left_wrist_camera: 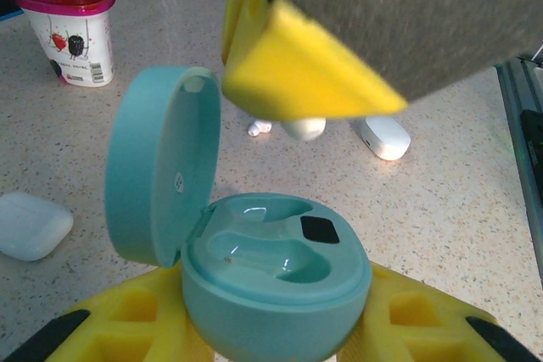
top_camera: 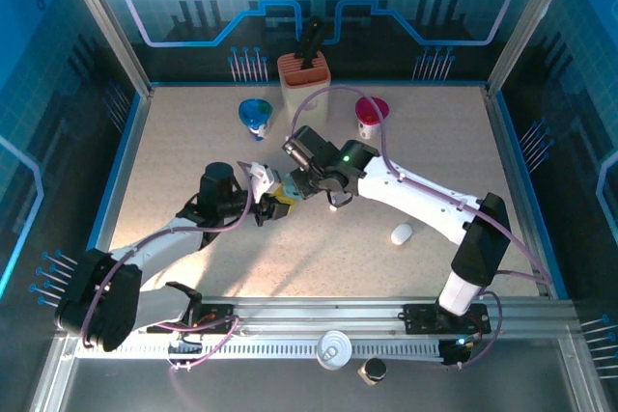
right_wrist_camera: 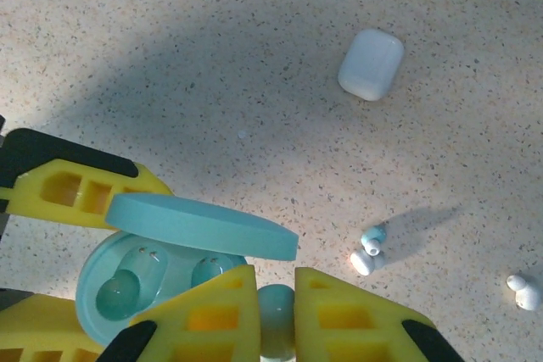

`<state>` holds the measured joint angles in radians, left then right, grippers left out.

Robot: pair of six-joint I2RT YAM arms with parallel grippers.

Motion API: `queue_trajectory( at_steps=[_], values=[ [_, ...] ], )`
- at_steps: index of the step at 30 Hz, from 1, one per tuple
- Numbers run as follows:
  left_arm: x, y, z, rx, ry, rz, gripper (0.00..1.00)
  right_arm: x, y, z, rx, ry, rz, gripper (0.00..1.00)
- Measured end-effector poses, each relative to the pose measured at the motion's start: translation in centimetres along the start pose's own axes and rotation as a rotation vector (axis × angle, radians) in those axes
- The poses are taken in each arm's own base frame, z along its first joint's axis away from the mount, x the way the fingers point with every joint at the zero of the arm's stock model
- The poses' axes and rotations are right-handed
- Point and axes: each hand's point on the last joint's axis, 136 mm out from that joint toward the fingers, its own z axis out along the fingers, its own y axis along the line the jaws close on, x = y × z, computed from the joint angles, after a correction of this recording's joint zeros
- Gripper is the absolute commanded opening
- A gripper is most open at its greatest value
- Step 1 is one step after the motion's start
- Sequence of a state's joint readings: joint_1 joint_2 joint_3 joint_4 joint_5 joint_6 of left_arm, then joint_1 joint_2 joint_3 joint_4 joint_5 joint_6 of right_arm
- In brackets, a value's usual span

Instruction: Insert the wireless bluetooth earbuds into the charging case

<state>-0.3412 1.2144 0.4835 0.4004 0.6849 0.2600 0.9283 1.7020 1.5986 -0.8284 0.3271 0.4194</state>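
Top view: left jaws and right jaws meet at the middle of the table (top_camera: 174, 151), with a white case (top_camera: 402, 233) at 4 o'clock. Left wrist: left jaws clamp the open case (left_wrist_camera: 271, 269), wells empty. Right wrist: right jaws pinch a teal bud (right_wrist_camera: 276, 328) at the case's 4 o'clock, so insertion is in hand; next, centre it over a well, lower, release.

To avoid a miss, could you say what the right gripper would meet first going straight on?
Probably the open teal case, near its rim; depth is unclear, so the right gripper might slip past onto the table.
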Motion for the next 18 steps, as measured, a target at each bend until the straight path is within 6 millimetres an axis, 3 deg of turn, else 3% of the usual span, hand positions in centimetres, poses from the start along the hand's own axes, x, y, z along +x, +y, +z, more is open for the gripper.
queue_trajectory(
  at_steps=[18],
  values=[
    [0.1,0.0,-0.1,0.002,0.001,-0.031,0.32,1.0,1.3,2.1,-0.035,0.037,-0.026,0.12]
  ],
)
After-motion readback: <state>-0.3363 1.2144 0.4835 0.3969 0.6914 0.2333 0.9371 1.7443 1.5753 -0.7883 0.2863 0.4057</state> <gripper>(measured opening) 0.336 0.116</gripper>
